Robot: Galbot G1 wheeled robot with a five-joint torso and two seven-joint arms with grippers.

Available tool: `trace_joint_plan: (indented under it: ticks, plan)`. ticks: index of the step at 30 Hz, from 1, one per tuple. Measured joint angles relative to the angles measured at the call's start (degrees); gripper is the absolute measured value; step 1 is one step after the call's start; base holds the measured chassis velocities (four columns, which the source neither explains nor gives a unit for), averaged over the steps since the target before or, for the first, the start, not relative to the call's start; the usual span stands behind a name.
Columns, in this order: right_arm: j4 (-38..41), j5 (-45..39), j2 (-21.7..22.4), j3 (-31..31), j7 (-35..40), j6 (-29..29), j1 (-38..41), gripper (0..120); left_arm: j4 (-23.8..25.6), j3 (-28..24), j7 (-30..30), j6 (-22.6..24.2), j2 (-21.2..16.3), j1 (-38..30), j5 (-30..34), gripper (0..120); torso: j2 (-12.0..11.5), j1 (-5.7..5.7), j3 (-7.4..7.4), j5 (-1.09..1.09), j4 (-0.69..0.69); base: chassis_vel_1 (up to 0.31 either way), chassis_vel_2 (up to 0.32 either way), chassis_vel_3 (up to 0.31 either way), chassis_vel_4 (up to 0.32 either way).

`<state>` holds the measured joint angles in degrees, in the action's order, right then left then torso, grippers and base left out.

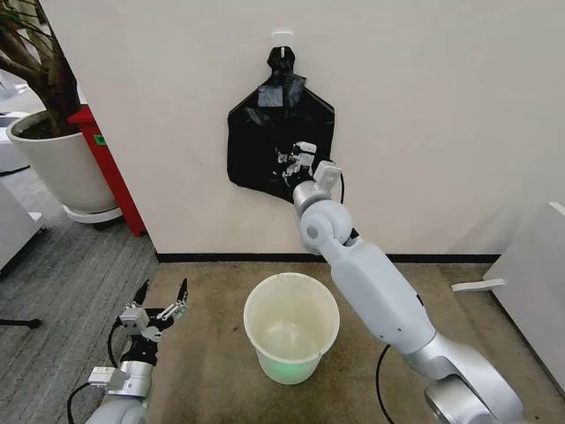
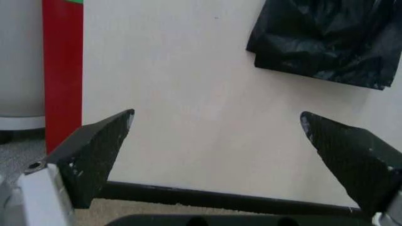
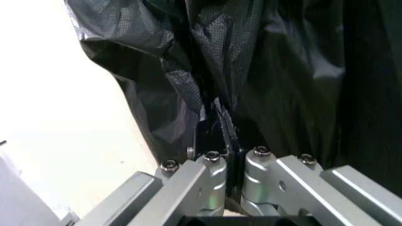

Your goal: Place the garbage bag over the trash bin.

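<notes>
A flat black bag bundle [image 1: 281, 132] hangs from a white hook [image 1: 282, 39] on the wall, knotted at its top. My right gripper [image 1: 291, 161] is raised against its lower face. In the right wrist view the right gripper [image 3: 217, 120] is shut on a pinched fold of thin crinkly black plastic, the garbage bag [image 3: 213, 61]. The cream-white trash bin [image 1: 250, 329] stands open on the floor below, with nothing in it. My left gripper [image 1: 162, 300] waits low to the left of the bin, open and holding nothing. The bundle [image 2: 326, 42] hangs well beyond the left gripper [image 2: 217, 122] in its wrist view.
A big white plant pot [image 1: 62, 168] with a tree stands at the far left, beside a red panel [image 1: 110, 177]. A white cabinet [image 1: 534, 283] sits at the right. A black baseboard [image 1: 221, 257] runs along the wall behind the bin.
</notes>
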<state>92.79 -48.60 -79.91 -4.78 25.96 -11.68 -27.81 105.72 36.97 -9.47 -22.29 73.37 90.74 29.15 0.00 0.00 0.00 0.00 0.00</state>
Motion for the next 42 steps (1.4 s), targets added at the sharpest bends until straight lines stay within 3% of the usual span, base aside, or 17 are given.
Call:
trace_joint_plan:
  ticks: [42]
  plan:
    - [0.8, 4.8, 0.7, -0.7, -2.3, 0.4, -9.2, 0, -0.4, 0.0, -0.1, -0.3, 0.2, 0.1, -0.4, 100, 0.0, 0.0, 0.0, 0.0, 0.0, 0.0, 0.0, 0.0, 0.0]
